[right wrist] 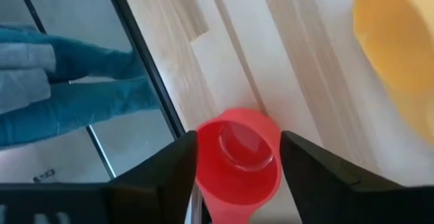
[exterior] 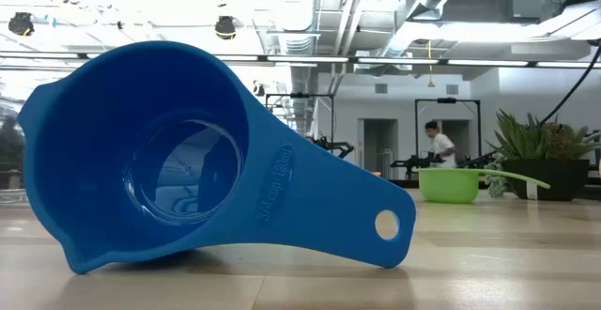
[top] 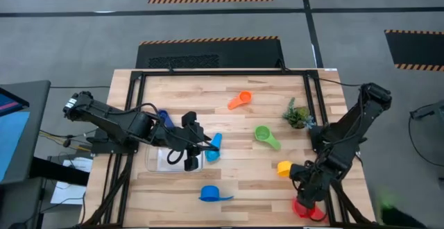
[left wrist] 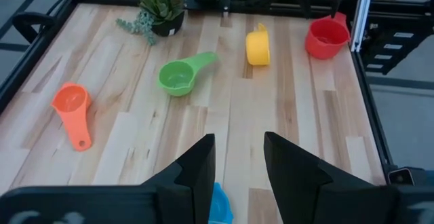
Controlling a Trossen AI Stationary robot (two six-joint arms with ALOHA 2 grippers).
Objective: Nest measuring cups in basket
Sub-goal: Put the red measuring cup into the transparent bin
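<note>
My left gripper (top: 202, 144) (left wrist: 239, 142) hovers open by the clear basket's (top: 158, 164) right end. A light blue measuring cup (top: 214, 148) lies just under its fingertips, and a sliver (left wrist: 221, 205) shows low between the fingers; whether they touch, I cannot tell. A dark blue cup (top: 164, 117) sits beside the left arm. My right gripper (top: 306, 196) (right wrist: 239, 142) is at the near right corner, part open above the red cup (right wrist: 239, 163). Orange (top: 239, 101), green (top: 266, 136), yellow (top: 284, 166) and blue (top: 211, 194) cups lie loose on the wood. My right gripper comes down from above on the red cup, its fingers still apart above the rim. The mouth faces up toward the wrist and the handle (right wrist: 227, 214) points back under it. The cup is not lifted.
A small potted plant (top: 297, 114) stands near the far right. The large blue cup (exterior: 188, 160) lies on its side close to the low camera, near the table's front edge. A black frame rail (right wrist: 146, 81) runs along the table edge beside the red cup. A person (exterior: 438, 147) stands far back in the room.
</note>
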